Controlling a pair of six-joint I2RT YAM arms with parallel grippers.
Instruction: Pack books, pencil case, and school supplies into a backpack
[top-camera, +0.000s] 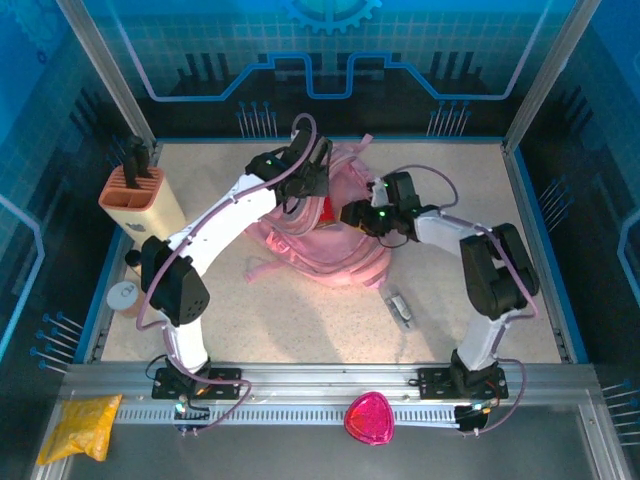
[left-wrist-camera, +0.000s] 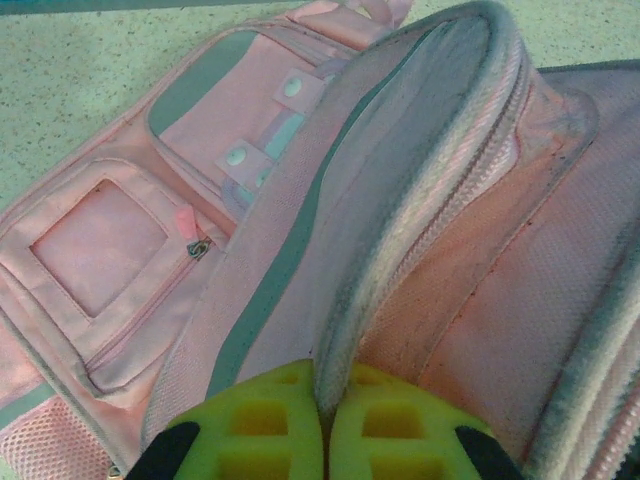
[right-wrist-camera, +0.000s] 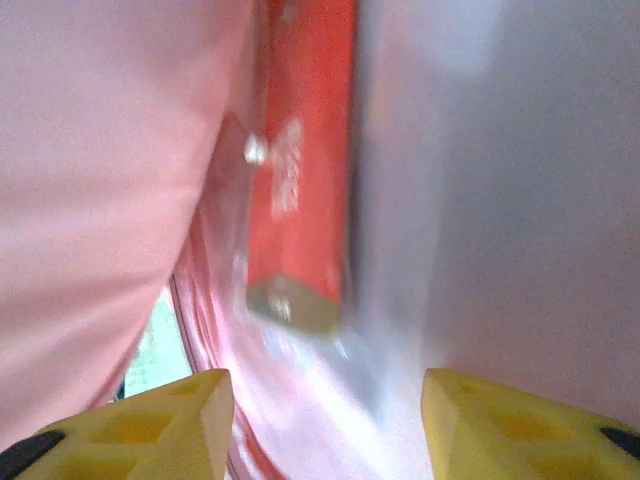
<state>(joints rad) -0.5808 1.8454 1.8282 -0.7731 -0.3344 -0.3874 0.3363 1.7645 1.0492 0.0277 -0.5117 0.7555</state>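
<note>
Pressed together at the bottom edge of the left wrist view, the left hand (left-wrist-camera: 322, 400) pinches the padded zip rim of the large soft pink backpack (left-wrist-camera: 110, 240) and holds it up so the mouth gapes; the bag looks limp and light, likely to sag shut if that rim is dropped, so the stiffer piped rim seems the best place to take it, not the thin mesh; in the top view it lies on the speckled surface (top-camera: 300, 320) at the centre of the frame, the left hand at its upper left; right of that, inside the open mouth, sits the glossy red oblong pencil case with white print (right-wrist-camera: 300, 160), in the middle of the right wrist view between pink fabric on the left and pale lining on the right; it looks rigid, light and slick, so a grip across its narrow width near the middle should serve better than one at its end; the right hand (right-wrist-camera: 325, 410) hangs just short of it, fingers spread wide, nothing between them; further right and lower in the top view, a small grey-white oblong piece (top-camera: 398, 305) lies flat on the surface near the bag's lower right corner; tiny and light, it may skid, so I judge a pinch across its short sides safest.
</note>
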